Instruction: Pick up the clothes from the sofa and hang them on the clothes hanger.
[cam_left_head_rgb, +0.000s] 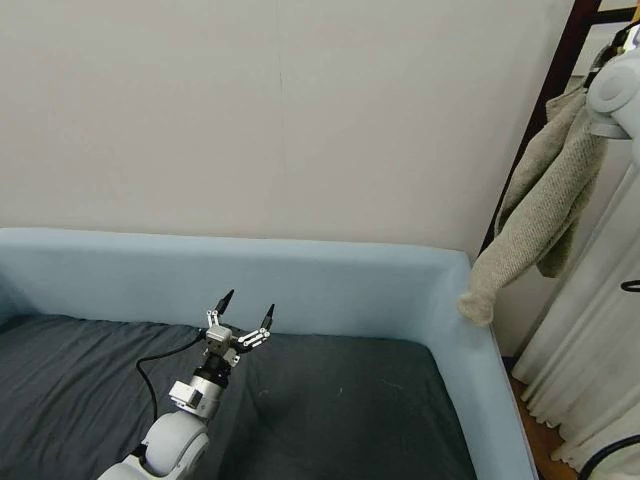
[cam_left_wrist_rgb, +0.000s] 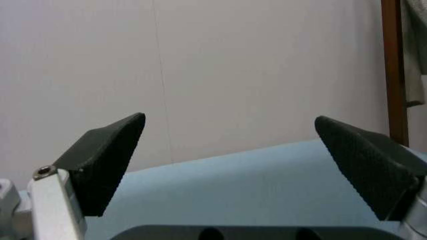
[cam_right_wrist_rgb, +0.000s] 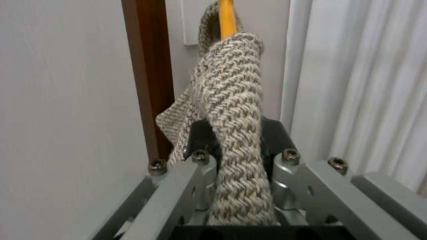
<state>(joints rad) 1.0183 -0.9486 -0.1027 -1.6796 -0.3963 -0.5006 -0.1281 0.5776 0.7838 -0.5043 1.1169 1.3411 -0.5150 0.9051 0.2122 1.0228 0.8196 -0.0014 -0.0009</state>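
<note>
Right wrist view: right gripper (cam_right_wrist_rgb: 237, 139) pinches sweater (cam_right_wrist_rgb: 230, 75); left gripper (cam_left_head_rgb: 249, 301) splayed.

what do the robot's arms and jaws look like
Left arm: rounded white shell, silver wrist, a black cable looping beside it, slim silver jaws ending in black, textured wedge tips. Right arm: rounded white shell; its jaws sit on grey metal links with dark bolts.
</note>
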